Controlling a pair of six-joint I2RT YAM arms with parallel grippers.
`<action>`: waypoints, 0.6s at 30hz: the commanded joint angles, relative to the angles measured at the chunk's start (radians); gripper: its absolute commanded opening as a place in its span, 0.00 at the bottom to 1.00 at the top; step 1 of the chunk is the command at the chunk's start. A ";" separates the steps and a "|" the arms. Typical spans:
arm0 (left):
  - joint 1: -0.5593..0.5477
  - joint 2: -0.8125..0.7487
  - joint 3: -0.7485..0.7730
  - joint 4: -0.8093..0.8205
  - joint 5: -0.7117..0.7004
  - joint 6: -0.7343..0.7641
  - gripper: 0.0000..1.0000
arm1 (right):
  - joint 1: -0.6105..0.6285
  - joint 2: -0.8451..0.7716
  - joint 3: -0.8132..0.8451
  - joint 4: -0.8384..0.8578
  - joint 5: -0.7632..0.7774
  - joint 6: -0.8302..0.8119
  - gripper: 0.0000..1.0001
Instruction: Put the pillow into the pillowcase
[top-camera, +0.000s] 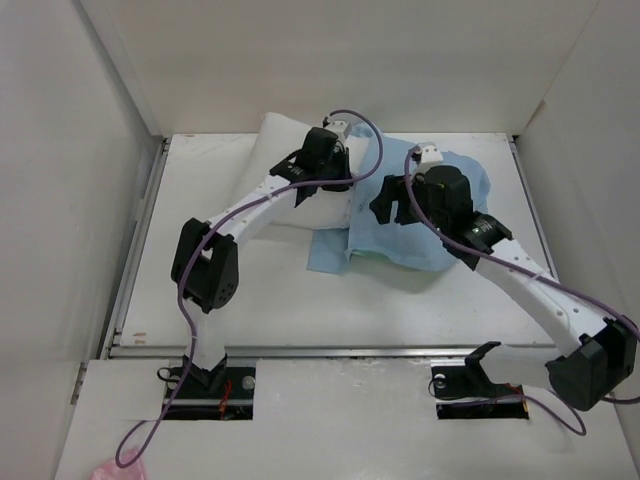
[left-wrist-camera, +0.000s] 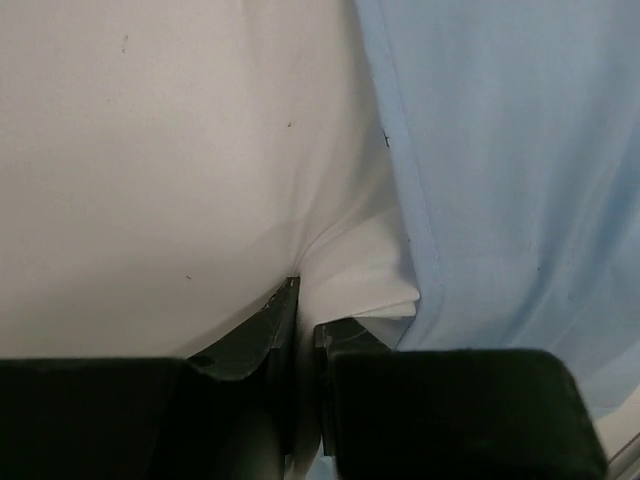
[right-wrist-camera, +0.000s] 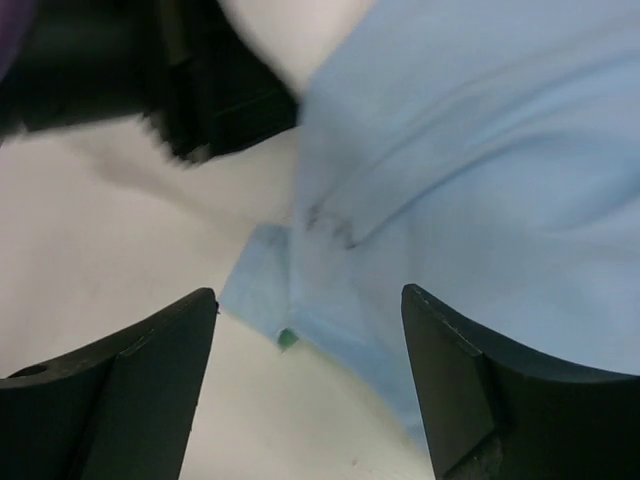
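The white pillow (top-camera: 275, 150) lies at the back of the table, its right part under the light-blue pillowcase (top-camera: 470, 185). My left gripper (top-camera: 335, 160) is shut on a fold of the pillow (left-wrist-camera: 150, 170) right at the pillowcase's edge (left-wrist-camera: 500, 150). My right gripper (top-camera: 388, 205) is open and empty, hovering over the pillowcase's near left corner (right-wrist-camera: 265, 285), with the blue cloth (right-wrist-camera: 480, 150) between and beyond its fingers. The pillow's right part is hidden inside or under the cloth.
White walls close in the table (top-camera: 330, 310) on the left, back and right. The left gripper's dark body (right-wrist-camera: 200, 90) shows close by in the right wrist view. A small green tag (right-wrist-camera: 288, 339) sits on the pillowcase hem.
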 joint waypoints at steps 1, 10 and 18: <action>0.006 -0.132 -0.048 0.085 0.084 -0.041 0.00 | -0.030 0.032 0.098 -0.099 0.298 0.171 0.80; 0.006 -0.266 -0.186 0.151 0.142 -0.041 0.00 | -0.039 0.232 0.284 -0.056 0.294 0.167 0.79; 0.006 -0.353 -0.246 0.182 0.148 -0.032 0.00 | -0.039 0.403 0.371 -0.033 0.137 0.113 0.51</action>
